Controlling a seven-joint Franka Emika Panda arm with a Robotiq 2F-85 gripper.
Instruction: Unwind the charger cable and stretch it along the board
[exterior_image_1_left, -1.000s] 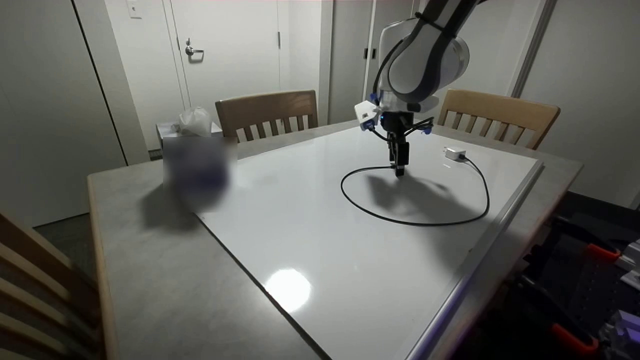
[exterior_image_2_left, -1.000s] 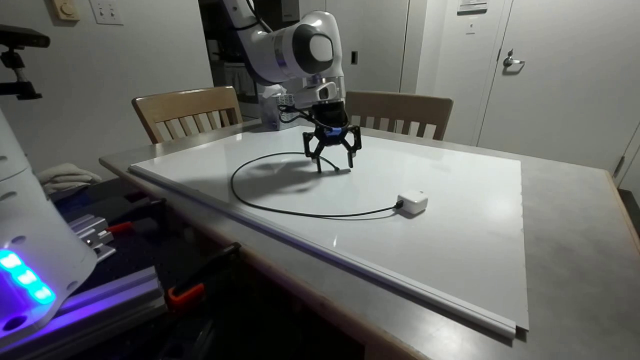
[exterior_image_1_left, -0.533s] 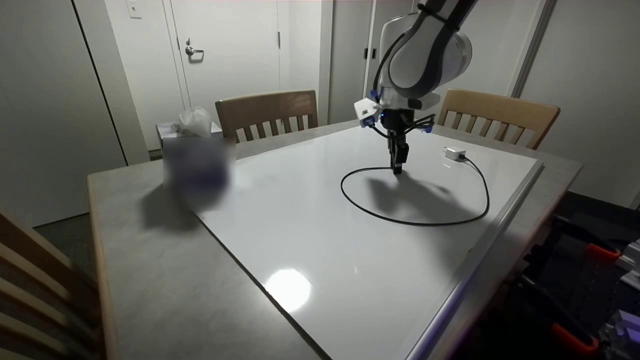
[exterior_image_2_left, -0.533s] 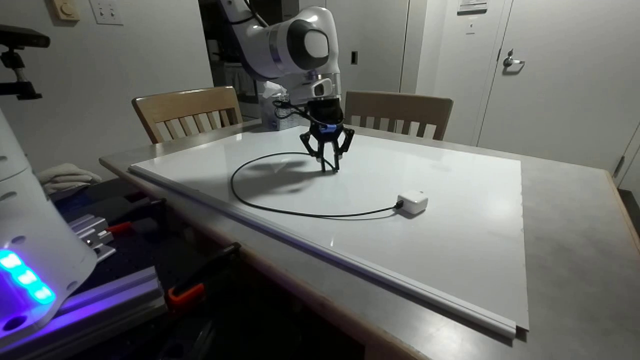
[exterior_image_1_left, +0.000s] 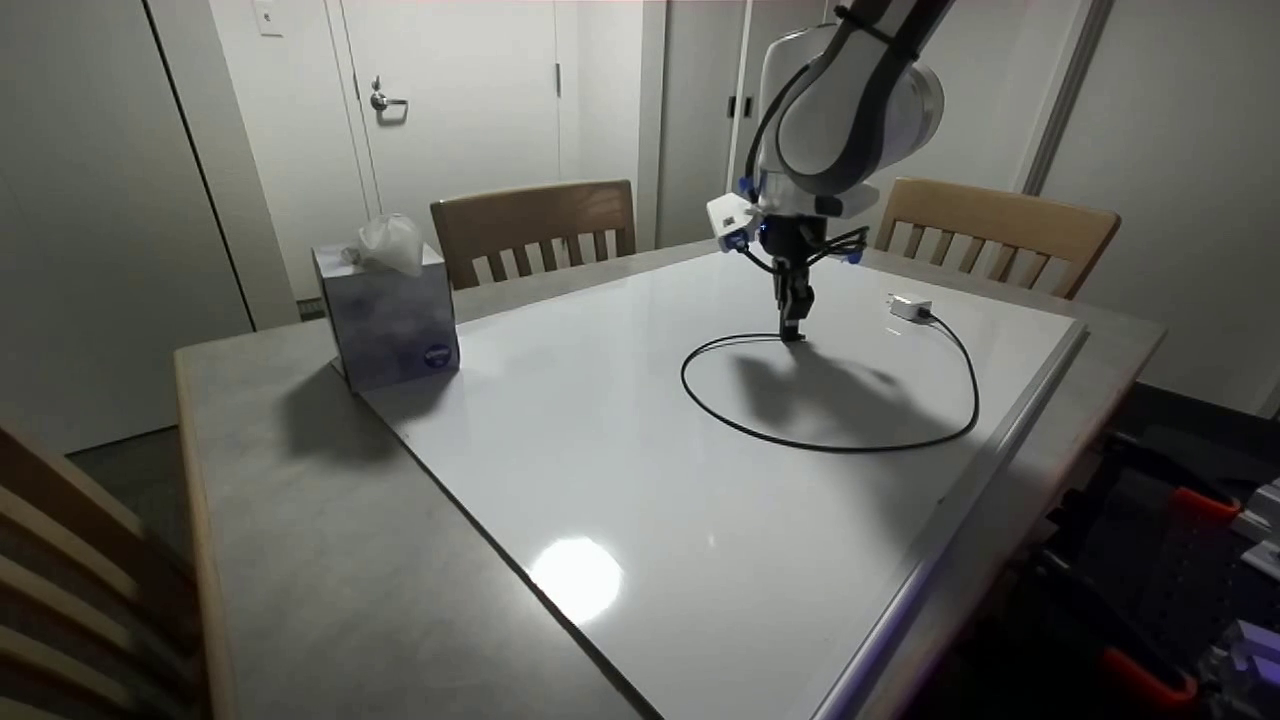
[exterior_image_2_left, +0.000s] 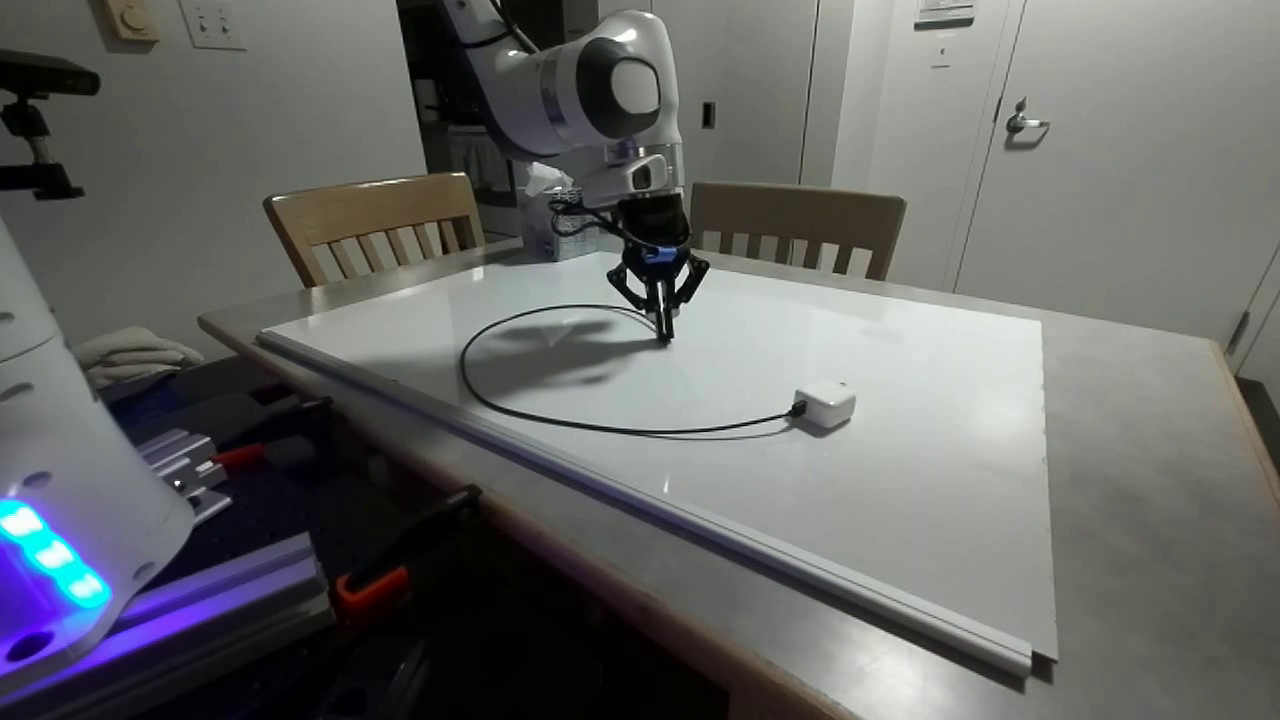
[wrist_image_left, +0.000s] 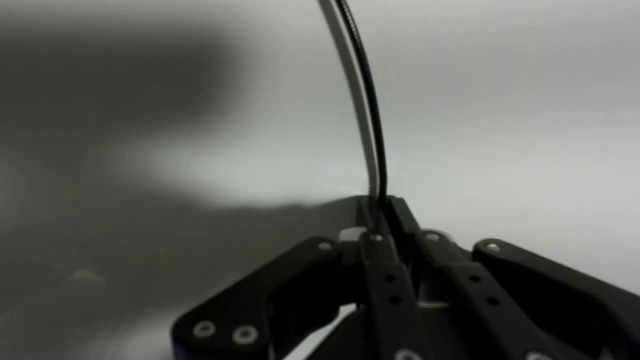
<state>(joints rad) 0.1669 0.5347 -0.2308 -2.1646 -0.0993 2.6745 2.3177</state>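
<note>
The charger cable (exterior_image_1_left: 840, 449) lies in one wide curve on the glossy white board (exterior_image_2_left: 930, 500). Its whitish plug block (exterior_image_2_left: 826, 404) rests on the board at one end of the cord, seen in both exterior views. At the cord's free end, my gripper (exterior_image_2_left: 664, 338) points straight down with its fingertips at the board's surface. In the wrist view the black cord (wrist_image_left: 371, 95) runs in between the fingertips, and the gripper (wrist_image_left: 382, 202) is shut on it. The cable's very tip is hidden by the fingers (wrist_image_left: 404, 215).
A raised rail (exterior_image_2_left: 700, 515) runs along one long edge of the board. A tissue box (exterior_image_1_left: 393, 325) stands at a board corner. Wooden chairs (exterior_image_1_left: 540, 215) stand round the grey table (exterior_image_1_left: 330, 580). Orange-handled clamps (exterior_image_2_left: 372, 592) sit by the robot's base.
The jaws have gone from wide apart to shut, with the cable's free end now between them. My gripper has shifted slightly. The rest of the cable and the plug block have stayed in place.
</note>
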